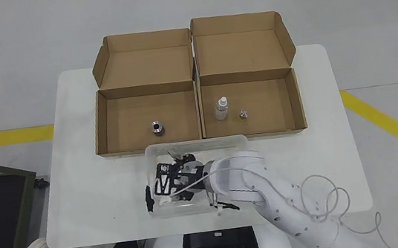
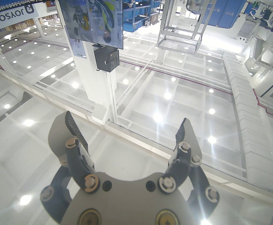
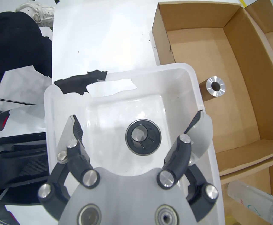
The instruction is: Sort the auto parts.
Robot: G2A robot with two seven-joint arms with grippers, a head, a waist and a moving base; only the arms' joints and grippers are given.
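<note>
A black ring-shaped bushing (image 3: 142, 136) stands alone on the floor of a clear plastic bin (image 3: 119, 71). My right gripper (image 3: 136, 117) hangs open just above it, with one finger on each side of the part and nothing held. From above, that gripper (image 1: 172, 178) sits inside the bin (image 1: 194, 143) at the table's front. A silver metal cylinder (image 1: 157, 128) stands in the left cardboard box (image 1: 124, 126). A white bottle (image 1: 221, 108) and a small metal part (image 1: 243, 113) are in the right cardboard box (image 1: 272, 107). My left gripper (image 2: 125, 121) is open, pointing at the ceiling.
Black tape (image 3: 81, 84) patches a torn edge of the bin's rim. The silver cylinder (image 3: 214, 87) stands just past the bin wall, inside the left box. Both box lids stand open at the back. Bare white table (image 1: 86, 183) lies left and right of the bin.
</note>
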